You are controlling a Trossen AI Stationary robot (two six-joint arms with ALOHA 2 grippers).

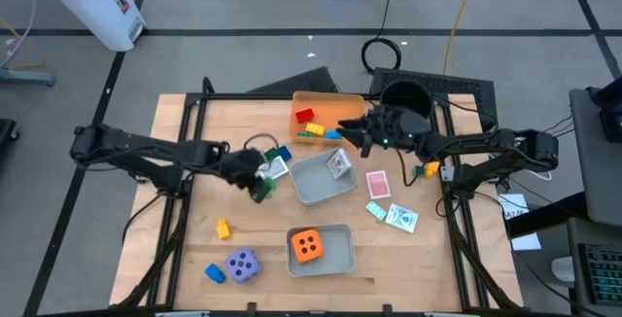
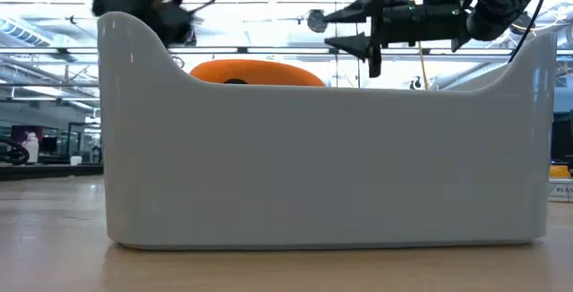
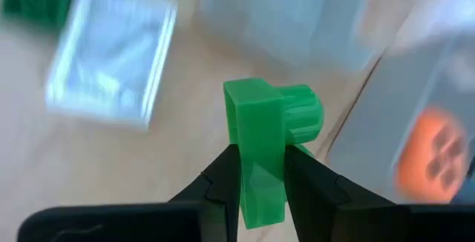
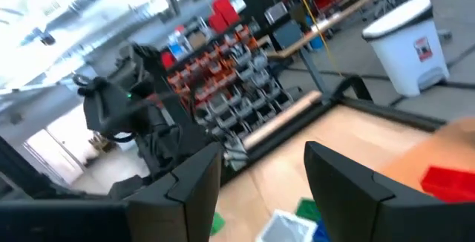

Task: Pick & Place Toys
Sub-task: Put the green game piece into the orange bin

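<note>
Risk of slip: green brick (image 3: 269, 134) clenched between left fingers (image 3: 223, 179) by its lower end only, studded end projecting well beyond the tips, clear of the tabletop (image 1: 185, 229). Could twist or drop short of the grey tray (image 1: 303, 189) nearby if swung fast. Right fingers (image 4: 182, 179) parted and empty, above the orange tray (image 1: 311, 98); could clash if both arms converge.

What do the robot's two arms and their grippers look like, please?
Both arms are dark, slim and jointed, with black cables along them. The left gripper has two black wedge-shaped fingers; the right gripper has two broad black fingers. A small green light shows near the right wrist.
</note>
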